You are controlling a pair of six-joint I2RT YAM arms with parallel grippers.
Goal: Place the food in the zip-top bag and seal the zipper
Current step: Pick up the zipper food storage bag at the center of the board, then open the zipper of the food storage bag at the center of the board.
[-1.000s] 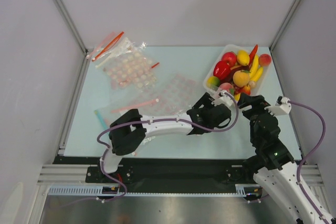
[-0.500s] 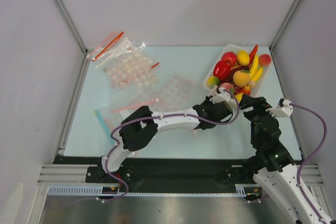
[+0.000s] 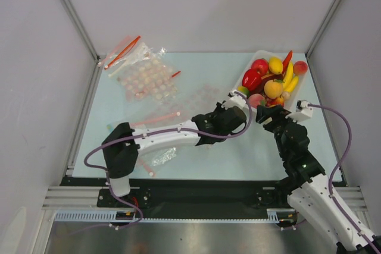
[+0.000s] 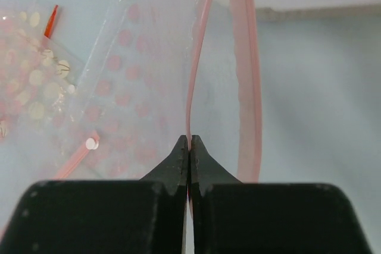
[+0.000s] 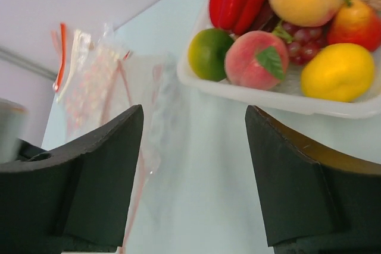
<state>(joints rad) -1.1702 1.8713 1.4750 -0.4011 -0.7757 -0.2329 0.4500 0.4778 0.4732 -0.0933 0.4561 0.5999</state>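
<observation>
With the left gripper pinching one lip of the zipper, and the zip-top bag just left of the tray, I'd lift that lip gently so the mouth gapes before the spread right gripper fetches the food.

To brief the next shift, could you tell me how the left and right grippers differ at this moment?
The left gripper is shut, pinching one lip of the zipper; the right gripper is open and empty. The left looks along the zipper, the right toward the tray. Both have black fingers and sit near the tray.
</observation>
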